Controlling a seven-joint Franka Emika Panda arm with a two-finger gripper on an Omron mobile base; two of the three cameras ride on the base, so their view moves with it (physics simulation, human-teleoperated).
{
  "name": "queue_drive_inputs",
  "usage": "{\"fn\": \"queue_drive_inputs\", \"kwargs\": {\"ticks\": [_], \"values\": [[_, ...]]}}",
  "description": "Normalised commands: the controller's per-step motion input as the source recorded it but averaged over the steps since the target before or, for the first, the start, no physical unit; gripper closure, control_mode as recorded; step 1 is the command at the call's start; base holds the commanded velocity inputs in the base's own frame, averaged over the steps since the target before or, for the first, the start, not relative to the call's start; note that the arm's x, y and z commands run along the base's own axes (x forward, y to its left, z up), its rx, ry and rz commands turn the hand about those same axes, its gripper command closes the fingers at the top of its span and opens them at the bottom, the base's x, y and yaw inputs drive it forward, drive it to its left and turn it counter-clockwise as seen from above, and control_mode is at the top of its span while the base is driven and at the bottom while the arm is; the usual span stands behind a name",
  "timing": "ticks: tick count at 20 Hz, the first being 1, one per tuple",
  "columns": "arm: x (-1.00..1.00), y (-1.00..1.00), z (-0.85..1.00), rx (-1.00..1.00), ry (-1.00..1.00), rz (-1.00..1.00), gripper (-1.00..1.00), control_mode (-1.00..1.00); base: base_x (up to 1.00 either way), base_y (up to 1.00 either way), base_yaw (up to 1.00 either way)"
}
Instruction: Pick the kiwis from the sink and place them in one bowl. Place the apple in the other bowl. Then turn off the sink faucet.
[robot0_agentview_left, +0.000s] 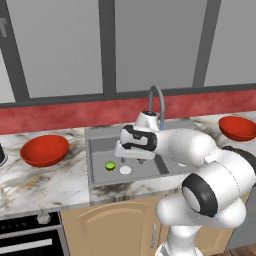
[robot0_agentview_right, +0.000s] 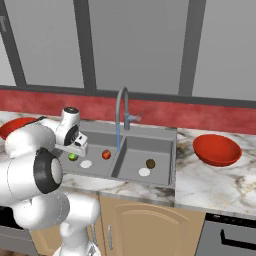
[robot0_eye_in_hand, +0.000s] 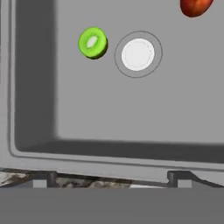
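Note:
In the left basin of the grey sink (robot0_agentview_right: 161, 148) a bright green kiwi (robot0_eye_in_hand: 92, 42) lies left of the white drain (robot0_eye_in_hand: 138, 54). The red-orange apple (robot0_eye_in_hand: 194, 6) sits beyond it. The dark brown kiwi (robot0_agentview_right: 150, 163) rests in the right basin. My gripper (robot0_eye_in_hand: 113, 178) hangs open and empty over the near edge of the left basin, short of the green kiwi (robot0_agentview_left: 110, 165). One red bowl (robot0_agentview_left: 44, 149) stands on the counter left of the sink, the other red bowl (robot0_agentview_right: 217, 149) to its right. A blue stream of water falls from the sink faucet (robot0_agentview_right: 120, 107).
The marble counter (robot0_agentview_left: 30, 180) runs along both sides of the sink. A dark stove front (robot0_agentview_left: 30, 237) sits below the left end, and an oven front (robot0_agentview_right: 230, 235) below the right. My white arm (robot0_agentview_right: 35, 150) covers part of the left bowl in the right base view.

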Motion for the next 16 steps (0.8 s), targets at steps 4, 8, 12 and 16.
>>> {"fn": "queue_drive_inputs", "kwargs": {"ticks": [4, 8, 12, 16], "values": [[0.53, 0.18, -0.35, 0.0, 0.1, 0.0, -1.0, -1.0, 0.0, 0.0, 0.0], [0.51, 0.16, -0.26, 0.0, 0.04, 0.0, -1.0, -1.0, 0.0, 0.0, 0.0], [0.44, 0.23, -0.26, 0.0, 0.01, 0.0, -1.0, -1.0, 0.0, 0.0, 0.0], [0.27, 0.19, -0.35, 0.0, 0.0, 0.0, -1.0, -1.0, 0.0, 0.0, 0.0]]}}
